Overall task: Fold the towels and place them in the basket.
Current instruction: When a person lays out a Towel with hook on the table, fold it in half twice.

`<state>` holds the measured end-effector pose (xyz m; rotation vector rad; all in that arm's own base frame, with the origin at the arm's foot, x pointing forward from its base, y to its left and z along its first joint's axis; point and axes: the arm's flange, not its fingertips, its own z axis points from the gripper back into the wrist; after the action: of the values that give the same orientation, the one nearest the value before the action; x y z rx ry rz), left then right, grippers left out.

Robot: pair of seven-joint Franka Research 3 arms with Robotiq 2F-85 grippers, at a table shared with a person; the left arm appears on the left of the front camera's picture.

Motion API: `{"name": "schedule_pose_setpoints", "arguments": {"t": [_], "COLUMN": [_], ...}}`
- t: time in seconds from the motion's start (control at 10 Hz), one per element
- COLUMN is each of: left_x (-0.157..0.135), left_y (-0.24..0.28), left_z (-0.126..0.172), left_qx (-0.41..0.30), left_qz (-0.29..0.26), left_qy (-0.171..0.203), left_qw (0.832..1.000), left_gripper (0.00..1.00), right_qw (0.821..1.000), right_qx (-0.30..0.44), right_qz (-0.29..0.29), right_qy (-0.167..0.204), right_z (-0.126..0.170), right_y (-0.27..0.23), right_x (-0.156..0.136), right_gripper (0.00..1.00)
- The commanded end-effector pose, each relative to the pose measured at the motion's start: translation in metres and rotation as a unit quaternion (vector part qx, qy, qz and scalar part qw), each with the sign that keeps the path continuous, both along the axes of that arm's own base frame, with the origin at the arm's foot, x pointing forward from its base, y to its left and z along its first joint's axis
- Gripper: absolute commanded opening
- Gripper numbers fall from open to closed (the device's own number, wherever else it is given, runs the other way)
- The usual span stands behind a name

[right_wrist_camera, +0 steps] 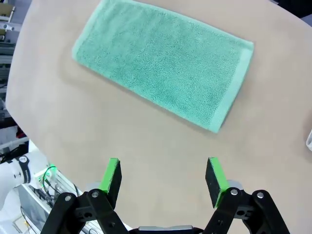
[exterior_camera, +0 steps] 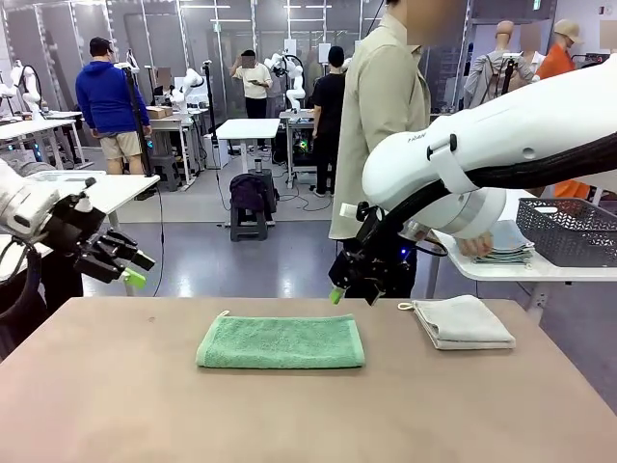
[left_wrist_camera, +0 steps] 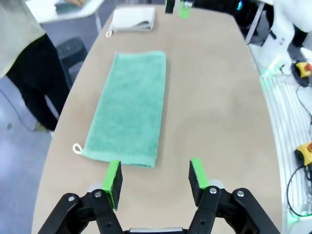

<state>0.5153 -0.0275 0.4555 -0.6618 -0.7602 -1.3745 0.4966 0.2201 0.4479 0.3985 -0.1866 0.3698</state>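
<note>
1. The worktop [exterior_camera: 96, 405] carries the green towel [exterior_camera: 281, 342], which lies folded flat near its middle.
2. The basket [exterior_camera: 569, 230] stands well to the right of the green towel on a separate white worktop [exterior_camera: 521, 272]. The frame edge cuts it off and its contents are hidden.
3. The off-white towel [exterior_camera: 463, 322] lies folded to the right of the green towel, apart from it.
4. The right gripper [exterior_camera: 353, 292] hangs off the green towel's near right corner, jaws wide and empty.
5. The left gripper [left_wrist_camera: 154, 168] hovers off the green towel's looped left end, jaws wide and empty.

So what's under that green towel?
The green towel lies flat on the tan table; nothing pokes out around its edges. Anything directly beneath is covered.
</note>
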Motion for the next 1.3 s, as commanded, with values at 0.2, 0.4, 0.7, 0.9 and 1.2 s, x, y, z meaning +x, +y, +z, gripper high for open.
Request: {"name": "schedule_pose_setpoints", "arguments": {"t": [0.2,0.4,0.7,0.9,1.2], "left_x": [0.018,0.005,0.005,0.005,0.005], "left_y": [0.025,0.022,0.022,0.022,0.022], "left_z": [-0.028,-0.029,-0.029,-0.029,-0.029], "left_qx": [-0.109,-0.083,-0.083,-0.083,-0.083], "left_qz": [-0.056,-0.045,-0.045,-0.045,-0.045], "left_qy": [0.011,0.001,0.001,0.001,0.001], "left_qw": [0.992,0.996,0.996,0.996,0.996], "left_gripper": [0.7,0.7,0.7,0.7,0.7], "right_qw": [1.0,0.998,0.99,0.987,0.979], "right_qx": [-0.001,0.001,-0.023,-0.035,-0.064], "right_qz": [0.001,-0.055,-0.134,-0.149,-0.188], "right_qy": [-0.001,0.011,0.036,0.039,0.048], "right_z": [0.001,-0.012,-0.04,-0.068,-0.098], "right_y": [0.0,0.009,0.015,0.017,0.022], "right_x": [0.0,0.008,0.029,0.052,0.074], "right_gripper": [0.87,0.87,0.87,0.87,0.87]}}
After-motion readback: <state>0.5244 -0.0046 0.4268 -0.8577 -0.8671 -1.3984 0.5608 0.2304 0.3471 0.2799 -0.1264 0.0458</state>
